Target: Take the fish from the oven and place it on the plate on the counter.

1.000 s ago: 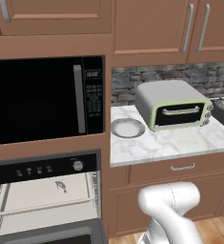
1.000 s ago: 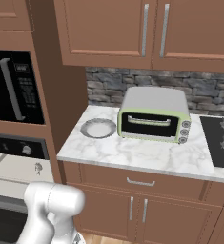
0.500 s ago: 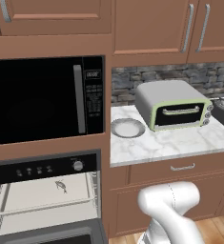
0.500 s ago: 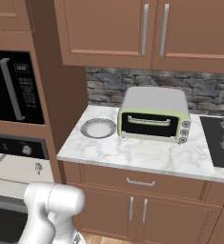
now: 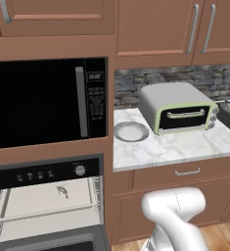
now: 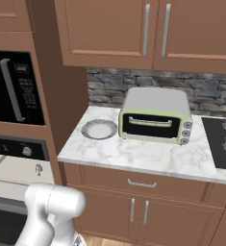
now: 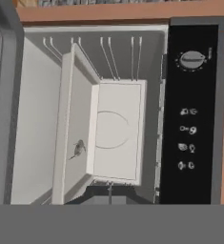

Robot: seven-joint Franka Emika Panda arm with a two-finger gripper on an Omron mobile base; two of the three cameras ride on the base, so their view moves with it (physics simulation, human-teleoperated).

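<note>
The oven (image 5: 43,172) is at the lower left with its door dropped open, under the black control strip. On its cream tray (image 5: 33,203) lies the small grey fish (image 5: 62,191). From the right base view the fish (image 6: 38,168) shows just left of the cabinet post. In the rolled hand view the fish (image 7: 77,148) lies on the tray (image 7: 75,119) inside the oven (image 7: 192,114), a good way ahead of my gripper (image 7: 109,194). The gripper is shut with nothing in it. The plate (image 5: 131,131) (image 6: 99,129) sits bare on the counter (image 5: 185,147) (image 6: 133,156), left of the toaster oven.
A pale-green toaster oven (image 5: 177,108) (image 6: 155,115) stands behind the plate's right. A black microwave (image 5: 43,103) is built in above the oven. A stove top (image 6: 222,139) lies at the counter's right end. Wooden cabinets hang above.
</note>
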